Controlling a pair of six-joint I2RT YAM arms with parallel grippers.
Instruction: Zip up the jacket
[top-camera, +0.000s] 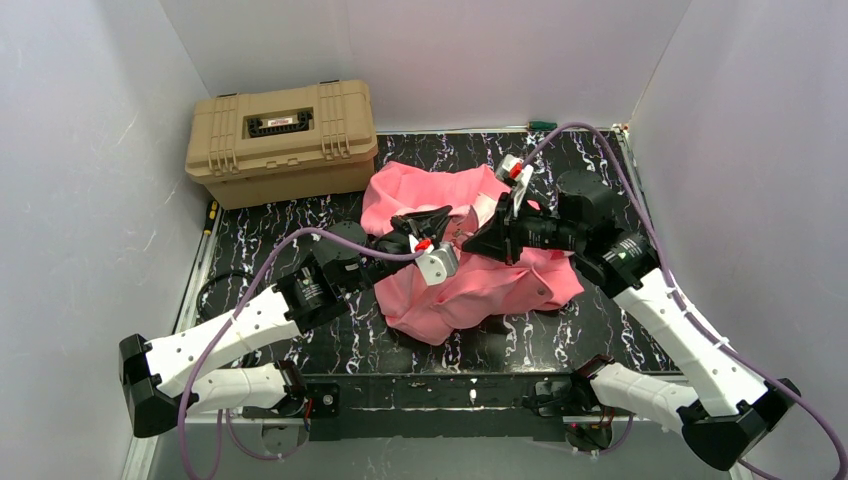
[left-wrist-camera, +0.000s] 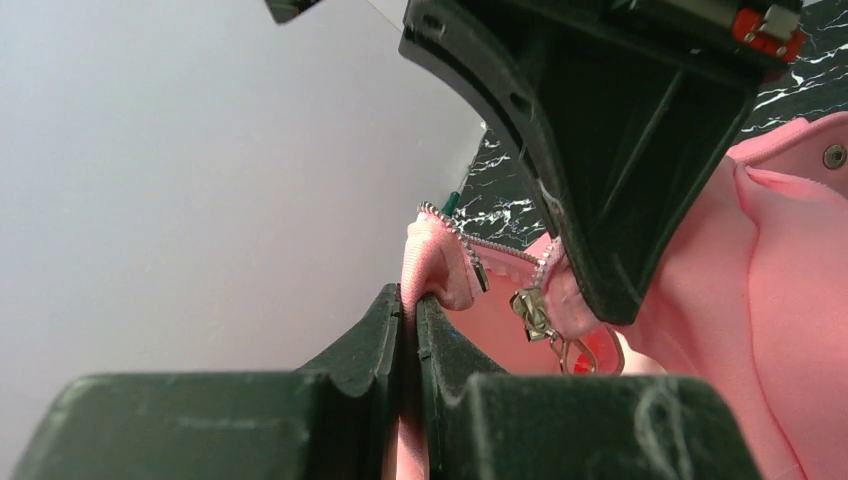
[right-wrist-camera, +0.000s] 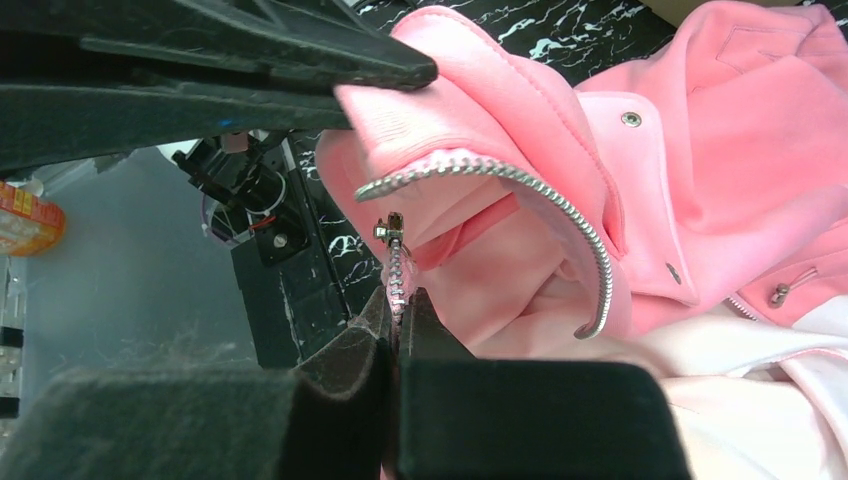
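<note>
Left gripper (left-wrist-camera: 410, 305): jaws together, clamped on a folded front edge of the soft salmon-pink fabric jacket (top-camera: 500, 285). Right gripper (right-wrist-camera: 398, 312): jaws together, clamped on the end of the silver metal zipper teeth (right-wrist-camera: 399, 268) on another edge. The two grippers meet tip to tip above the jacket, which lies bunched mid-way across the black marbled table (top-camera: 340, 345).

Bare table runs along the near edge and the left side. A tan ribbed plastic case (top-camera: 285, 140) stands far-left, just beside the jacket. Pale walls (top-camera: 90, 150) close three sides.

The silver zipper slider (left-wrist-camera: 530, 312) shows in both wrist views. Hood and hem cannot be made out.
</note>
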